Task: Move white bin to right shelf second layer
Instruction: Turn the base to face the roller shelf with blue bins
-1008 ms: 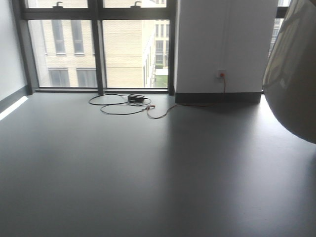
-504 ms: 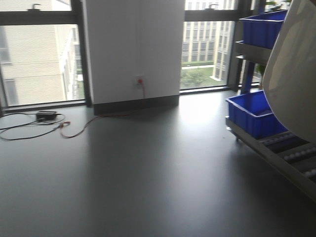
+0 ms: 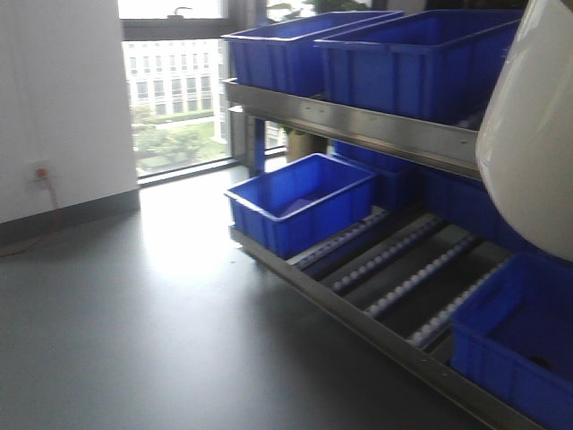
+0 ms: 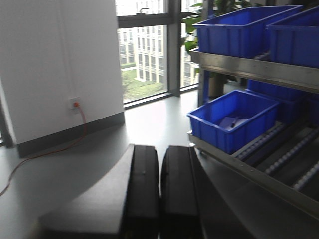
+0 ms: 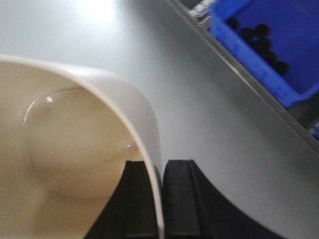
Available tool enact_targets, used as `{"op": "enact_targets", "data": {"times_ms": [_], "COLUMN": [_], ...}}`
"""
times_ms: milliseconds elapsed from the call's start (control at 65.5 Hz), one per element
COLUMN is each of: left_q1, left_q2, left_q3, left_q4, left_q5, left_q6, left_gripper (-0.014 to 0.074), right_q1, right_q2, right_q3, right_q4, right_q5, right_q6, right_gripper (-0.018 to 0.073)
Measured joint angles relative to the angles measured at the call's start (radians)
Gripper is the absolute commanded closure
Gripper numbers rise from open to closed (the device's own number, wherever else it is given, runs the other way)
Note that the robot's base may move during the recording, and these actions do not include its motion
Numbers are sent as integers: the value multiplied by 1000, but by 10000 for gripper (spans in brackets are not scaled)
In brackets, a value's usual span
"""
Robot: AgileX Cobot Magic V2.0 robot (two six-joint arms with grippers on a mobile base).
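The white bin [image 3: 528,134] hangs in the air at the right edge of the front view, glossy and tilted. In the right wrist view my right gripper [image 5: 160,172] is shut on the bin's rim [image 5: 144,124], one finger inside the cream bowl, one outside. My left gripper [image 4: 160,174] is shut and empty, held above the grey floor. The shelf stands ahead to the right. Its roller tracks [image 3: 421,278] run between grey rails on the lower level. It also shows in the left wrist view [image 4: 294,159].
Blue crates sit on the rack: one on the rollers at left [image 3: 300,202], one at lower right [image 3: 519,340], two on the upper level [image 3: 412,58]. A steel front rail [image 3: 358,327] edges the rollers. A white pillar [image 3: 54,98] and window [image 3: 175,98] stand at left.
The view has swung to the right: the window and pillar have slid left and the rack with blue crates now fills the right half. The white bin stays held at the right edge.
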State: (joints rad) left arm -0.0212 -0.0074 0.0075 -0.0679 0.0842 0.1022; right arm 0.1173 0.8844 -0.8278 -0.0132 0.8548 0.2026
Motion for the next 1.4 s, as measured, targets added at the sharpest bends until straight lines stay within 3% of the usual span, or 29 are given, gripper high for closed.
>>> {"op": "enact_targets", "data": {"times_ms": [1405], "left_q1": [0], "left_q2": [0], "left_q3": [0], "left_q4": [0], "left_q5": [0], "left_q6": [0], "left_gripper": [512], "right_q1": [0], "right_q2": [0], "right_q3": [0], "right_q4": [0], "right_q5": [0], "right_q6": [0], "right_gripper": [502]}}
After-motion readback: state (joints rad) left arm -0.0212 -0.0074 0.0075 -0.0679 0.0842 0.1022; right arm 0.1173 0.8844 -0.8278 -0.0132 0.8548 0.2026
